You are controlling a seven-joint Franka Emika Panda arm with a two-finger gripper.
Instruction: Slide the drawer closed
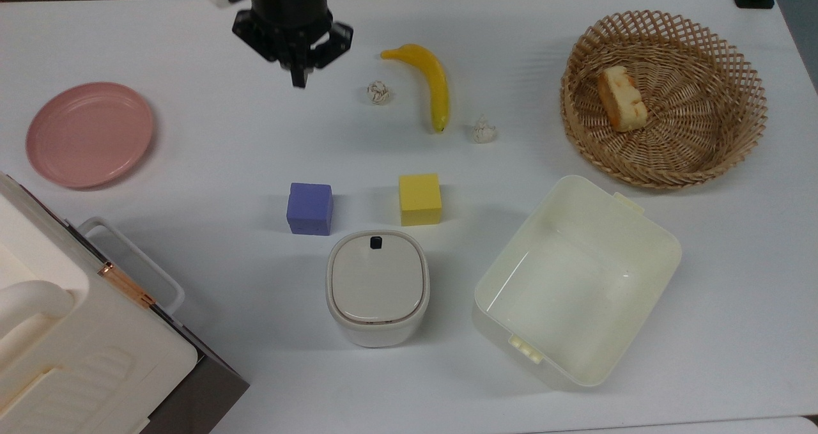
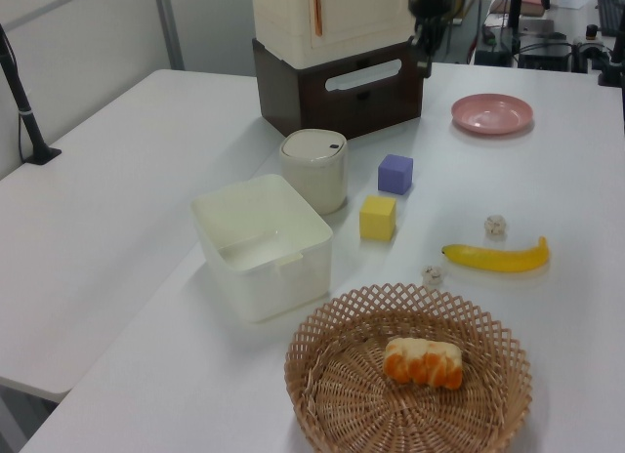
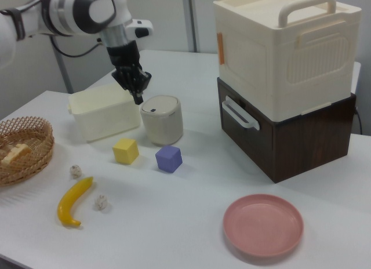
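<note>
drawer (image 3: 255, 125) pushed flush into its dark front, white handle (image 3: 239, 115) sticking out, pincer (image 1: 298, 76) up off the surface, well away, fingers pinched together, holding nothing

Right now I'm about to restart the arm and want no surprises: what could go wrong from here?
The drawer looks flush with its cabinet, so another push may shove the whole cabinet. The shut pincer hangs above the table near the paper ball and banana in the top view; a low sweep might knock them.
</note>
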